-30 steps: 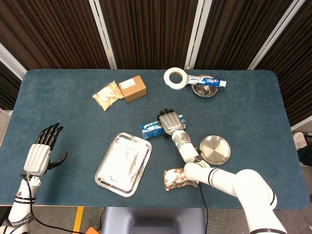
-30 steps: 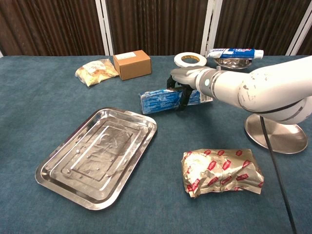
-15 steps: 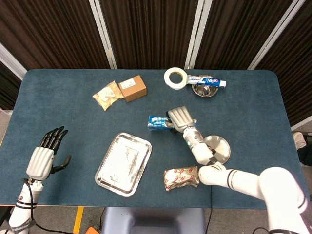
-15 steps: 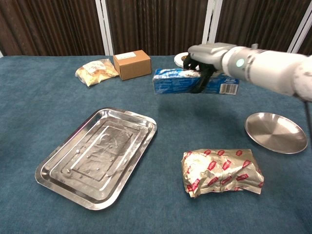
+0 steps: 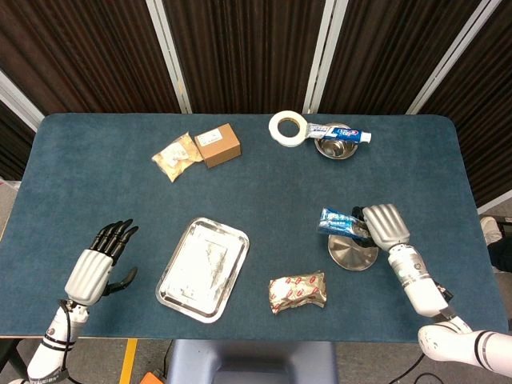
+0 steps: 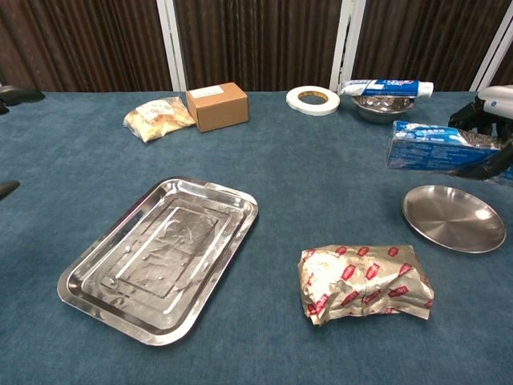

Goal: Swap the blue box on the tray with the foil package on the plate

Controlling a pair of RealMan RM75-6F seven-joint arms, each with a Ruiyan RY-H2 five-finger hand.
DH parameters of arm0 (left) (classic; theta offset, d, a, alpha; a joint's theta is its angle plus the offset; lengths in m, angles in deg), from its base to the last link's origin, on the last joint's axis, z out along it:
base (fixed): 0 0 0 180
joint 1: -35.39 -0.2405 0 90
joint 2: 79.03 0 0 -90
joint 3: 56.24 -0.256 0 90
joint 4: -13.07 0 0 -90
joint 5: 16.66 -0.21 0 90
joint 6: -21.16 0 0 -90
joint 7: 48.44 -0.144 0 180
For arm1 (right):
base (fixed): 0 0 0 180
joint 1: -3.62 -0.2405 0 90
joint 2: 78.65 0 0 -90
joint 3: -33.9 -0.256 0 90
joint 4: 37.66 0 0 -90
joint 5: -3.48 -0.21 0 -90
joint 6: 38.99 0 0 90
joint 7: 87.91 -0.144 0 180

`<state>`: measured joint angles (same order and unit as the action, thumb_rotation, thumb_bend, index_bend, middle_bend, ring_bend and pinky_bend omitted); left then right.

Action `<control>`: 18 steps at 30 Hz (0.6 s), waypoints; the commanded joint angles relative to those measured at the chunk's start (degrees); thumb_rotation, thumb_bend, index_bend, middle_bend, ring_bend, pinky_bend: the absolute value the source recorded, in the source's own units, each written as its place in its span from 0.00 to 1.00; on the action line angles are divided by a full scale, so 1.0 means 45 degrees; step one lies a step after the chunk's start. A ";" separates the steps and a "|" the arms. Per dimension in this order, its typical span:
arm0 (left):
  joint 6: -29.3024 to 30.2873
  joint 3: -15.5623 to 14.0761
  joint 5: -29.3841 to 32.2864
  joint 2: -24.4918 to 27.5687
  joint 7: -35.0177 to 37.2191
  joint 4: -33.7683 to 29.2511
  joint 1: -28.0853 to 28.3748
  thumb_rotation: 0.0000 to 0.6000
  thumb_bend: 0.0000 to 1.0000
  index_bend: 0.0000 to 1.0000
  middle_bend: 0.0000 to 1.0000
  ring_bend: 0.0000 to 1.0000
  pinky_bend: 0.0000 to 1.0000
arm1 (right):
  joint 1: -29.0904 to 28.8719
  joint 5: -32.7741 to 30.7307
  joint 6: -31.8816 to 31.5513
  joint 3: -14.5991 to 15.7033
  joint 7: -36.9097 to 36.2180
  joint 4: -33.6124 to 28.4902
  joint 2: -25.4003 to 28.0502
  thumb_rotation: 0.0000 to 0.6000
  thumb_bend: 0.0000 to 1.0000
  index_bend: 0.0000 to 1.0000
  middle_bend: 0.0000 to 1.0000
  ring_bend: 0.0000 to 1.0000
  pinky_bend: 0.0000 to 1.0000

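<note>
Right hand [image 5: 386, 225] grips the blue box [image 6: 437, 146] in the air just above the plate [image 6: 454, 218], left hand [image 5: 98, 265] idle with fingers spread, foil package [image 6: 365, 283] on the table between plate and tray [image 6: 94, 285]; next likely lowering the box onto the plate.

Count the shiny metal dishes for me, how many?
3: the tray at the front left, the plate under the blue box on the right, and the bowl at the back under the toothpaste.
</note>
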<state>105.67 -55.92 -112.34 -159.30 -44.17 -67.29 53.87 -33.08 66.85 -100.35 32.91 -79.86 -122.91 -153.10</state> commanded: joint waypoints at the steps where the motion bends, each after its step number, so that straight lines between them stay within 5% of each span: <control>1: -0.0392 -0.0168 0.0027 -0.0287 -0.0388 0.0091 0.0043 1.00 0.39 0.00 0.00 0.00 0.10 | 0.0343 0.0874 0.0705 0.0229 -0.1923 0.2235 -0.1247 1.00 0.41 0.60 0.59 0.59 0.67; 5: -0.0539 -0.0089 0.0227 -0.0360 -0.0510 0.0091 0.0047 1.00 0.39 0.00 0.00 0.00 0.10 | 0.0238 0.1723 0.1248 0.0190 -0.3049 0.3363 -0.1791 1.00 0.41 0.23 0.30 0.26 0.40; 8: -0.0629 -0.0062 0.0286 -0.0411 -0.0495 0.0132 0.0076 1.00 0.39 0.00 0.00 0.00 0.10 | 0.0139 0.2064 0.1679 0.0226 -0.3264 0.3613 -0.1889 1.00 0.40 0.06 0.18 0.14 0.29; 18: -0.0501 0.0005 0.0253 -0.0402 -0.0337 0.0188 0.0061 1.00 0.39 0.00 0.00 0.00 0.10 | 0.0543 0.3042 0.1544 0.0437 -0.3533 0.2433 -0.0828 1.00 0.33 0.00 0.13 0.11 0.22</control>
<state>103.38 -55.92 -111.19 -161.11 -45.71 -66.46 54.15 -31.17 79.53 -93.07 34.28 -96.00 -110.54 -158.17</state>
